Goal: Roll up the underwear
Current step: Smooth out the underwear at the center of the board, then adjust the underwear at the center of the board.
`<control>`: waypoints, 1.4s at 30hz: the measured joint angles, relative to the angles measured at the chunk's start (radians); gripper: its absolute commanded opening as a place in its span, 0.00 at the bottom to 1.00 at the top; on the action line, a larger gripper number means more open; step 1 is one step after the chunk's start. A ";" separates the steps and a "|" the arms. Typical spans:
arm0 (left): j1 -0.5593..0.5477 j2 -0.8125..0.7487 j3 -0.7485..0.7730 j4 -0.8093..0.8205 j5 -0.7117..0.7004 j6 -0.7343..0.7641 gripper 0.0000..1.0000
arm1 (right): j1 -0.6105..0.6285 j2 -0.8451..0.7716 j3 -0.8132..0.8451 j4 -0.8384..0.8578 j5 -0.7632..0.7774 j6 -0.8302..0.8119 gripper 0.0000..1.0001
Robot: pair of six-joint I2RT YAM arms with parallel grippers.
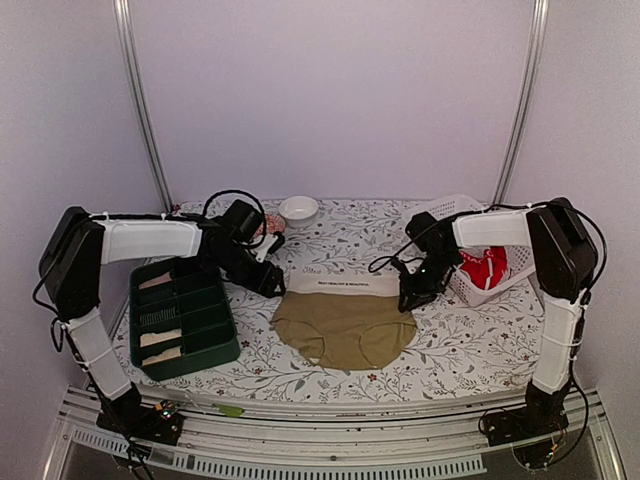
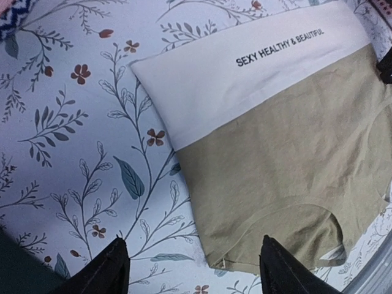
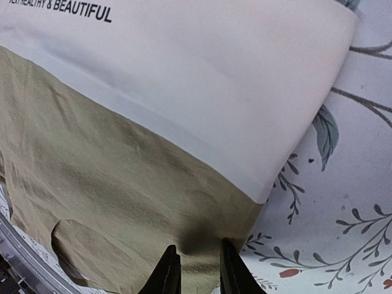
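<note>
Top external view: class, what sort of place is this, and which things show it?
Probably a robot lab test cell: plain walls with metal rails, a left arm and right arm bolted at the table edge, and khaki underwear beside a green tray.

The flat khaki-tan cloth underwear [image 1: 345, 325] is topped by a broad white waistband [image 2: 245, 79], on which a line of small black capitals is printed. The desk [image 1: 330, 235] is covered by a white cloth patterned with grey-blue leafy vines and small rust-red flowers. The rectangular divided plastic tray [image 1: 200, 358] is coloured dark green, and cream and tan pieces are seen in its compartments. A bright red cloth garment [image 1: 485, 268] is seen in the white slatted plastic basket [image 1: 515, 265]. The small round bowl [image 1: 298, 208] is white. The left gripper [image 2: 195, 240] and the right gripper [image 3: 198, 245] are black; the arms are banded in black and white.
</note>
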 measured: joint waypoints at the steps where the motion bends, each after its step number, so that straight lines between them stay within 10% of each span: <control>1: -0.003 -0.005 -0.007 -0.003 0.000 -0.001 0.70 | 0.000 -0.006 -0.001 -0.010 0.008 0.001 0.25; 16: -0.139 0.040 -0.016 -0.061 -0.002 0.015 0.32 | 0.060 -0.060 -0.012 0.002 -0.016 -0.042 0.22; 42: -0.124 0.095 -0.022 -0.126 -0.259 0.015 0.17 | 0.193 -0.110 -0.192 0.108 -0.081 0.010 0.22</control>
